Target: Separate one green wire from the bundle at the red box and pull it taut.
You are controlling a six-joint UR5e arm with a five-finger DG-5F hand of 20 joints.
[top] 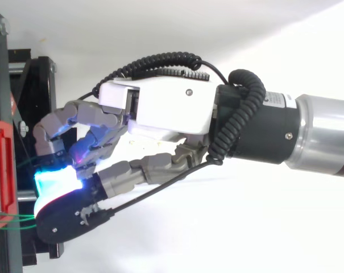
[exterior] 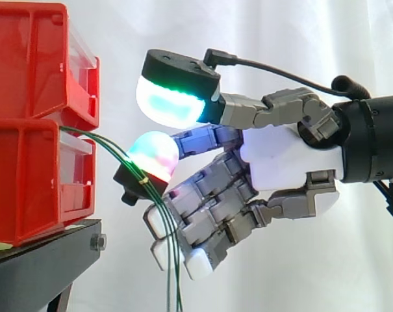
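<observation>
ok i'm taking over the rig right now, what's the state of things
The hand is at the green wire bundle, close to the red bins. I can't tell whether it grips any wire.
The wires run together from between the bins to the hand, bound by a yellow tie, then hang loose.
Done: the hand is at the bundle.
Left: separate one wire and pull it taut.

Was a robot lab: white curtain (exterior: 261, 26) at back, red bins (exterior: 27, 84) on black stand (exterior: 47, 260).
</observation>
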